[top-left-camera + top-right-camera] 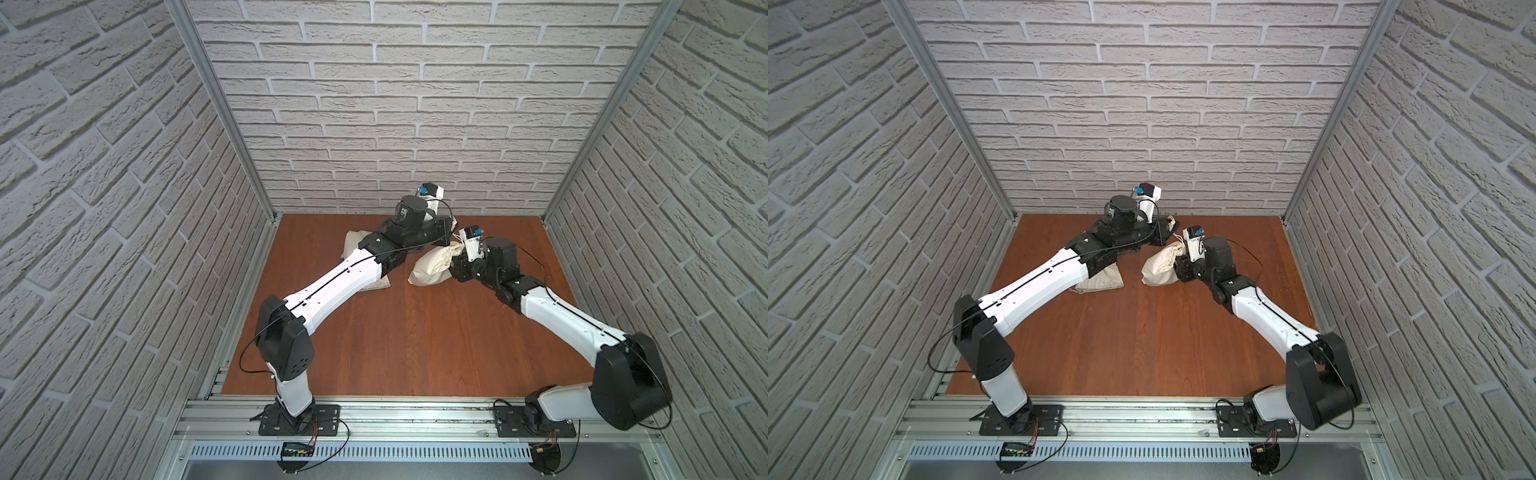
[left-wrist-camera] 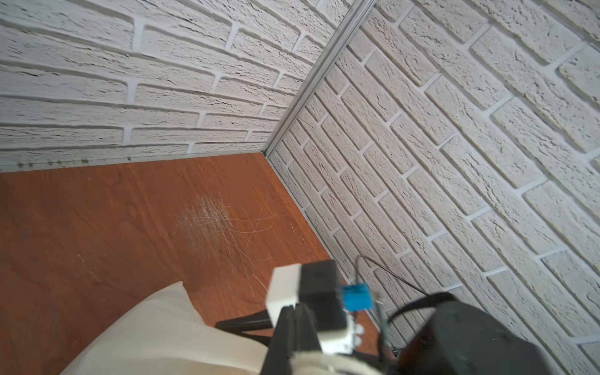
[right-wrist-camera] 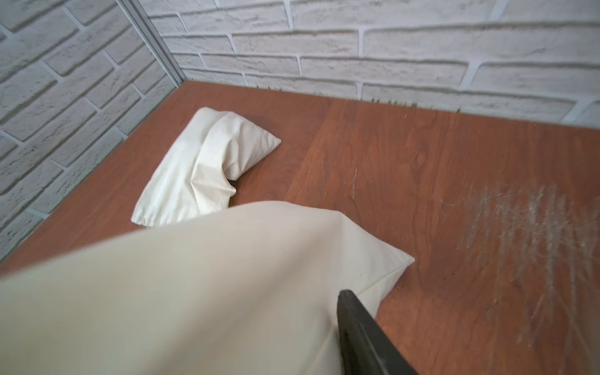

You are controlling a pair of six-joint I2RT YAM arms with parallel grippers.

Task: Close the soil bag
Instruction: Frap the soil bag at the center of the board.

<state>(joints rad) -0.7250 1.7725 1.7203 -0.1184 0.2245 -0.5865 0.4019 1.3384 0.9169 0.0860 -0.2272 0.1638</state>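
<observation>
The soil bag (image 1: 430,268) (image 1: 1158,268) is a cream cloth drawstring sack lying on the brown table towards the back, its neck gathered and pointing at the back wall. A thin drawstring (image 1: 1177,239) runs from the neck up to my left gripper (image 1: 452,227) (image 2: 294,308). That gripper is shut, with a cream cord (image 2: 324,362) at the base of its fingers. My right gripper (image 1: 455,264) sits against the bag's right side. In the right wrist view one black finger (image 3: 357,324) stands off-centre against the cloth (image 3: 194,292). The other finger is hidden behind the bag.
A second cream sack (image 1: 353,243) (image 3: 201,168) lies flatter to the left, partly under my left forearm. Brick-pattern walls close in the back and both sides. A scratched patch (image 2: 211,220) marks the table near the back right corner.
</observation>
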